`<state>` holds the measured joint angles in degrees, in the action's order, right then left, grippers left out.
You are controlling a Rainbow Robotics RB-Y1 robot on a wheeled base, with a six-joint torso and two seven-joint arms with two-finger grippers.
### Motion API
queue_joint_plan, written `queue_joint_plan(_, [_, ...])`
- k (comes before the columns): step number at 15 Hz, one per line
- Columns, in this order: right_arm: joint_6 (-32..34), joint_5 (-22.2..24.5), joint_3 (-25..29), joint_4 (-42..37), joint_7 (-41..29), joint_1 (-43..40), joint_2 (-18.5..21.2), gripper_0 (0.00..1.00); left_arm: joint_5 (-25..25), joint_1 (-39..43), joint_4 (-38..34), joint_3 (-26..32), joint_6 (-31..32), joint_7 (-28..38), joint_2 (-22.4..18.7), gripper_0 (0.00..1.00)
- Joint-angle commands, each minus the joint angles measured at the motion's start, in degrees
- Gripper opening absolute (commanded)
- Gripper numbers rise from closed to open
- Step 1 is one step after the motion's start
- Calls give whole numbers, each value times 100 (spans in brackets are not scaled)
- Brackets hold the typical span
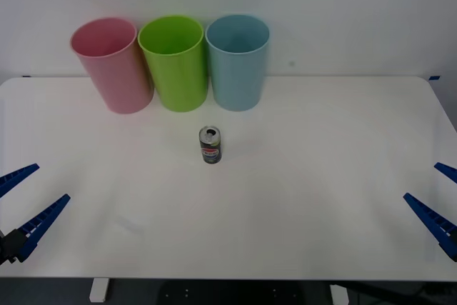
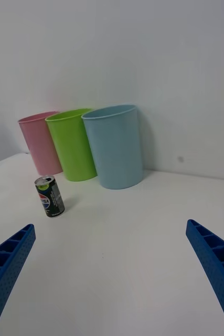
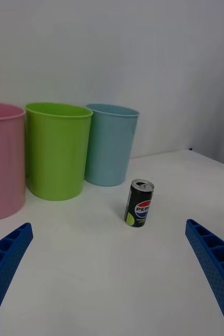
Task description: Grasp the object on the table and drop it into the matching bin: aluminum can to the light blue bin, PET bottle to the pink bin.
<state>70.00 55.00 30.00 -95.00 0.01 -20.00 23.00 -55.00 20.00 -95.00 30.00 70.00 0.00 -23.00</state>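
The aluminum can (image 1: 210,145), small and dark with a silver top and a red-white-blue label, stands upright mid-table (image 1: 321,176). Behind it by the wall the pink bin (image 1: 113,66) is on the left and the light blue bin (image 1: 237,62) on the right. My left gripper (image 1: 28,201) is open near the front left edge, far from the can (image 3: 139,203). My right gripper (image 1: 437,194) is open at the front right, equally far from the can (image 2: 50,196). Both hold nothing. The PET bottle is out of view.
A lime green bin (image 1: 174,62) stands between the pink and light blue bins, the three almost touching. A white wall rises right behind them. Bare tabletop lies on all sides of the can.
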Motion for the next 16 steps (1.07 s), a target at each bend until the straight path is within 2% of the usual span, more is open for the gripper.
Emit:
queue_joint_plan(1, [0,0,0,0,-1,0,0,100,0,0,0,0,0,0,0,100])
queue_joint_plan(9, [189,99,-152,140,17,-118,82,100,0,0,0,0,0,0,0,100])
queue_joint_plan(16, [128,204,-926,131,113,-206,91,100,0,0,0,0,0,0,0,100])
